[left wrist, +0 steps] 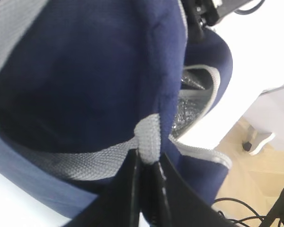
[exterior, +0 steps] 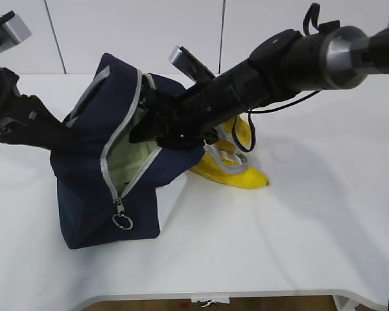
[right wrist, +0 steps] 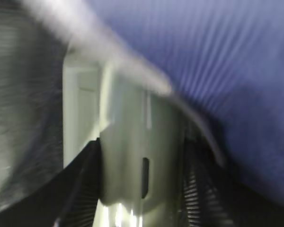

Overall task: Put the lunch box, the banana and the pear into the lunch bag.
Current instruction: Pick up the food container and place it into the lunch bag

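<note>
Two arms: both at the navy-blue fabric lunch bag (exterior: 110, 181).
Left gripper (left wrist: 146, 163): pinched on grey webbing handle (left wrist: 149, 135), bag mouth propped.
Right gripper (right wrist: 139, 189): half-spread, clamping pale-green-lidded clear lunch box (right wrist: 128, 142) — inside mouth.
Speckled yellow banana (exterior: 240, 172): table, bag's 3 o'clock.
Pear: partly seen.
Next: release box — withdraw carefully.

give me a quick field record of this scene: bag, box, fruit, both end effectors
lunch bag: navy, on the white table, zipper open
lunch box: at the bag's opening, between the right end effector's fingers
banana: on the table behind the bag
pear: partly visible
left end effector: shut on the bag's grey handle
right end effector: reaching into the bag, gripping the lunch box
</note>
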Tool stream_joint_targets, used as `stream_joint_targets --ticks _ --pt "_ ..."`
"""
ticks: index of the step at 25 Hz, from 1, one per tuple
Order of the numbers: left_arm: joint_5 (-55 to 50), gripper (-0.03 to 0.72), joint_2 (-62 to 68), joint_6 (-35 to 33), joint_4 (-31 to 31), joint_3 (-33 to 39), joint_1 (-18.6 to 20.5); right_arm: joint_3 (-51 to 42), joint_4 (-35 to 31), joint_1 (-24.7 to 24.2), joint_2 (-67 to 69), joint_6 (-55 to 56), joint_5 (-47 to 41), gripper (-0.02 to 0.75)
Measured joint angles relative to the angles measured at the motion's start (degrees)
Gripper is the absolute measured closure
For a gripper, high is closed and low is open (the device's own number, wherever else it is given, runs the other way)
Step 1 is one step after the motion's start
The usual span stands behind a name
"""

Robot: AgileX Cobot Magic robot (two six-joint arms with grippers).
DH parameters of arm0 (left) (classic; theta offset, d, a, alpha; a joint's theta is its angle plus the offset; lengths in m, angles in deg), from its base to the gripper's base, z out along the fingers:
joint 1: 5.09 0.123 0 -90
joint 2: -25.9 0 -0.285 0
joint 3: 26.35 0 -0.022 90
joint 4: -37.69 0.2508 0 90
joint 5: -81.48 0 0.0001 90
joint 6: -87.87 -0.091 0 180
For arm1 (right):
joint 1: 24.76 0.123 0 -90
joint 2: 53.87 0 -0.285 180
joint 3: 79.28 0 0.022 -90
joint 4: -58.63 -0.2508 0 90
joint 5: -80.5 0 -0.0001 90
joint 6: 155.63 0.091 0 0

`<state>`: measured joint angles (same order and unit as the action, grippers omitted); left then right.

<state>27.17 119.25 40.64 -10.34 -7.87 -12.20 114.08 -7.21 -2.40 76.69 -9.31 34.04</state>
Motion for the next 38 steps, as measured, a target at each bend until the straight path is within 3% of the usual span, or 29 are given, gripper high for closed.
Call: stream_joint_targets --ticks 19,26,31,38 --pt "-0.1 0.681 0.0 0.0 0.4 0.2 0.0 3.0 2.2 0.0 4.0 0.5 -0.1 0.370" --pt "-0.1 0.681 0.0 0.0 0.6 0.2 0.0 4.7 4.0 0.0 4.0 1.1 -3.3 0.257" --pt "-0.2 0.681 0.0 0.0 0.6 0.2 0.0 10.4 12.0 0.0 4.0 5.9 -9.3 0.209" --pt "-0.3 0.681 0.0 0.0 0.7 0.2 0.0 23.8 31.6 0.0 4.0 17.1 -22.4 0.209"
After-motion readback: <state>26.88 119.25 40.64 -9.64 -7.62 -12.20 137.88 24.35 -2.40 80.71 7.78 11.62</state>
